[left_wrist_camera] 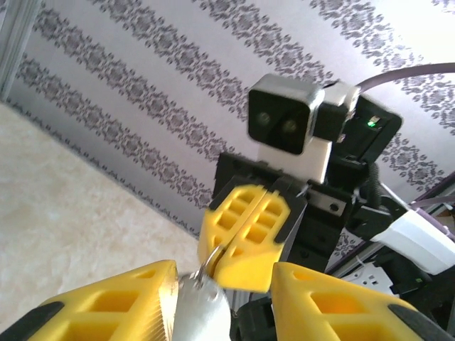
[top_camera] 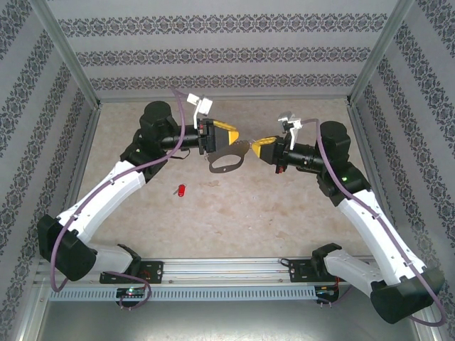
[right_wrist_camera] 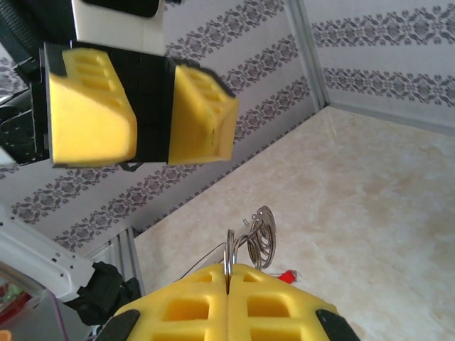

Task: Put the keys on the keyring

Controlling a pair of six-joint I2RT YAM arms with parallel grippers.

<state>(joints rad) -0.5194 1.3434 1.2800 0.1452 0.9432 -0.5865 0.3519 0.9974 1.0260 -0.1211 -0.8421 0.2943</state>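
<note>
Clearly we are steadying the keyring (left_wrist_camera: 202,312), left gripper (top_camera: 237,138) open around it and right gripper (right_wrist_camera: 227,273) pinching one of its thin rings (right_wrist_camera: 261,234); next we must fetch the key (top_camera: 182,190) lying apart on the table (top_camera: 284,206).

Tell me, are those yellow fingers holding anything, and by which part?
Yes, the keyring: the left fingers are open around its flat loop, and the right fingers pinch one thin metal ring. The red key lies unheld on the table.

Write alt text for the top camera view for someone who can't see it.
The left gripper and right gripper nearly meet above a beige table, the keyring hanging between them. A small red key lies on the table near the left arm.
</note>
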